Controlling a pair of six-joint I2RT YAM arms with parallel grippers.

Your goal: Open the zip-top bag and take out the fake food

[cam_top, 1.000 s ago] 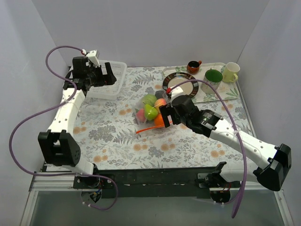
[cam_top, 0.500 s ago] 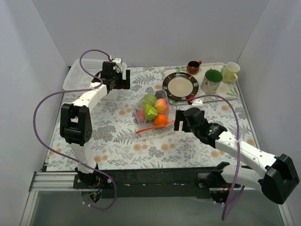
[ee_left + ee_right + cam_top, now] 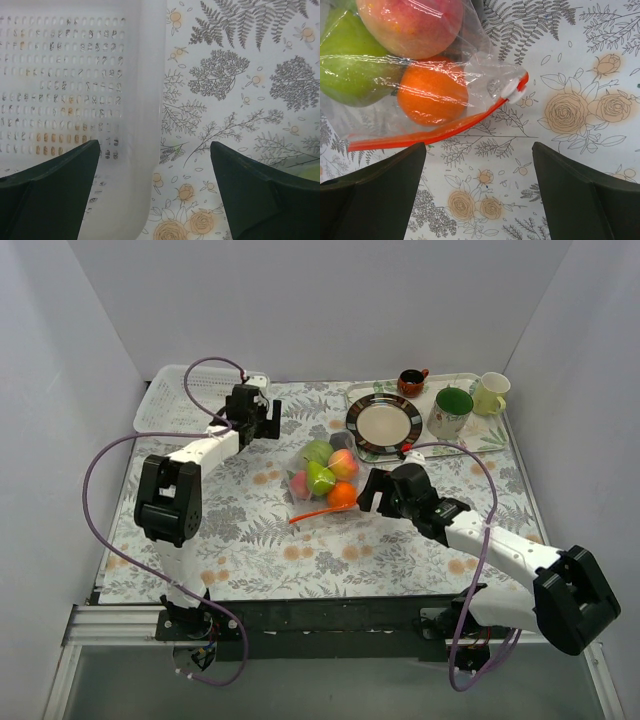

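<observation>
The zip-top bag (image 3: 318, 485) lies in the middle of the flowered cloth, its orange-red zip strip (image 3: 325, 510) along the near edge. Inside it is the fake food: an orange ball (image 3: 432, 92), a lime-green pear (image 3: 355, 65) and a pink-red peach (image 3: 410, 20). The strip (image 3: 435, 132) ends in a white slider (image 3: 512, 89). My right gripper (image 3: 370, 495) is open and empty just right of the slider, also shown in the right wrist view (image 3: 477, 200). My left gripper (image 3: 265, 420) is open and empty at the white basket's right edge, also shown in the left wrist view (image 3: 155, 200).
The white mesh basket (image 3: 185, 400) stands at the back left, its rim under my left gripper (image 3: 145, 100). At the back right a tray (image 3: 480, 435) holds a plate (image 3: 384, 423), a green mug (image 3: 452, 410), a pale yellow mug (image 3: 490, 392) and a small brown cup (image 3: 411, 381).
The right gripper has drawn back right, then edged closer to the slider. The left arm has swung to the basket's right edge. The basket lies further left.
</observation>
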